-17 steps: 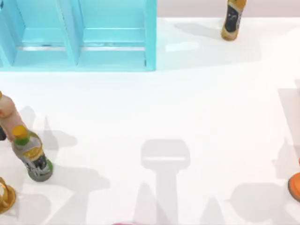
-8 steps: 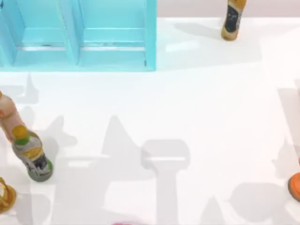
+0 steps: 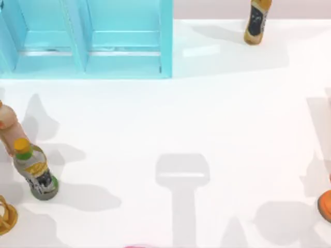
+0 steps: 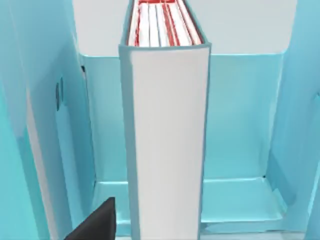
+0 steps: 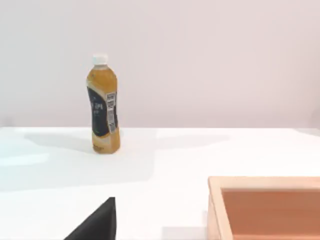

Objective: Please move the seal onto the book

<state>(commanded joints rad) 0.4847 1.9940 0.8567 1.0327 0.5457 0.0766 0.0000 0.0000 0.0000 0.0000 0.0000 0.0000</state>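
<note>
Book (image 4: 167, 145) is what the left wrist view faces: it stands upright inside a compartment of the light-blue shelf unit (image 3: 85, 39), its white spine toward the camera, a thin teal cover along each side, and red-and-white markings across its upper end. Shelf walls rise on both sides of the book and the shelf floor runs beneath it. A dark tip of the left pincer (image 4: 95, 225) shows just beside the book's lower corner; whether that pincer is released or clenched I cannot tell. From above, the shelf unit sits at the far left of the white surface (image 3: 207, 113), showing two open compartments side by side. A yellow-brown drink bottle with a dark label (image 3: 256, 20) stands well to the right of the shelf unit at the far edge of the surface. Near the left edge, well in front of the shelf unit, stand a green-and-grey bottle with a yellow cap (image 3: 33, 170) and, just beside it, a pale peach bottle (image 3: 8, 129); a golden object (image 3: 6, 217) lies nearer still. An orange object (image 3: 326, 204) sits at the right edge, far from the shelf unit. The right wrist view looks toward the drink bottle, with the corner of a wooden box (image 5: 265, 207) close by and a dark tip of the right pincer (image 5: 95, 225); its state I cannot tell either.
</note>
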